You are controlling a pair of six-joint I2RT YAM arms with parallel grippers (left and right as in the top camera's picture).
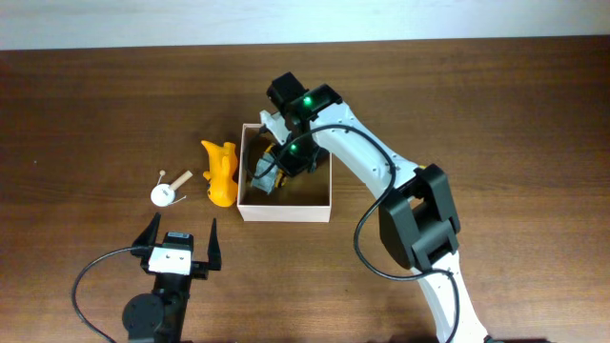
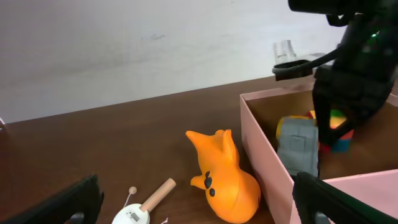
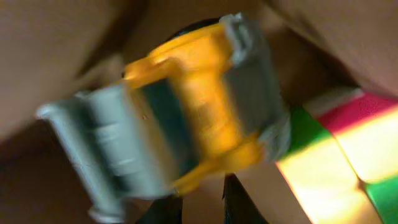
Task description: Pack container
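Observation:
The container (image 1: 284,211) is a square, shallow box with white walls and a tan inside at mid-table; the left wrist view shows its near wall (image 2: 267,149). My right gripper (image 1: 284,164) reaches down into it. Its fingers (image 3: 202,199) are close together at the yellow edge of a grey and yellow toy truck (image 3: 186,112). The truck (image 1: 264,174) stands tilted on end against the box's left wall (image 2: 298,146). A coloured puzzle cube (image 2: 339,127) lies in the box behind it (image 3: 336,162). My left gripper (image 1: 179,233) is open and empty near the front edge (image 2: 199,205).
An orange animal toy (image 1: 220,176) lies just left of the box, against its wall (image 2: 227,180). A small white round gadget with a wooden handle (image 1: 164,193) lies farther left (image 2: 134,214). The right arm crosses over the box's back right.

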